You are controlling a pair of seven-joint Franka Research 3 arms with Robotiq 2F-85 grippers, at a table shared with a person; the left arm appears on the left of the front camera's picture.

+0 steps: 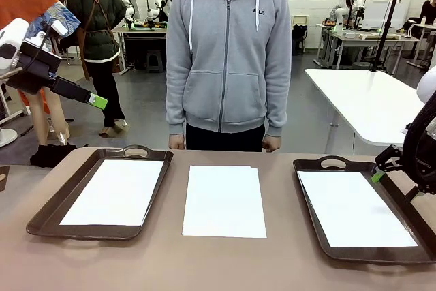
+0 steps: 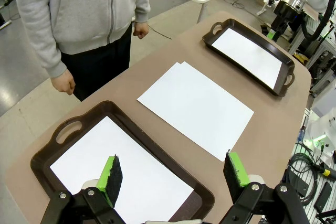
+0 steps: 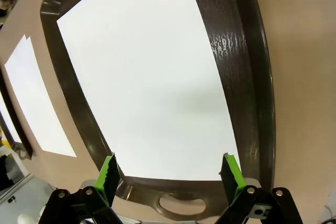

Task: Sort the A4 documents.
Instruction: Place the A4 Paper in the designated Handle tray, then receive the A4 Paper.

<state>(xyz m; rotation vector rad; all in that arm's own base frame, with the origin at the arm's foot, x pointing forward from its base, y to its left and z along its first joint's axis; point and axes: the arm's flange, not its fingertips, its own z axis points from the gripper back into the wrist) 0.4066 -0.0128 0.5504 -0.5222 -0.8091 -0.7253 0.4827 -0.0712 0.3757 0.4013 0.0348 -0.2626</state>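
Two overlapping A4 documents (image 1: 223,201) lie on the brown table between two dark trays, the lower one peeking out at the far edge. The left tray (image 1: 48,212) holds a white sheet (image 1: 119,192), and the right tray (image 1: 310,223) holds another sheet (image 1: 354,208). My left gripper (image 1: 97,102) hangs open, high above the table's left end. In its wrist view this gripper (image 2: 173,174) looks down over the left tray's sheet (image 2: 115,171) and the middle documents (image 2: 197,106). My right gripper (image 1: 379,175) is open just over the right tray's far right rim. The right wrist view has that gripper (image 3: 169,174) above the sheet (image 3: 152,77).
A person in a grey hoodie (image 1: 228,52) stands at the table's far edge, hands (image 1: 177,142) hanging at the sides just behind it. A white table (image 1: 371,97) stands behind on the right. Bare tabletop (image 1: 218,264) runs along the near edge.
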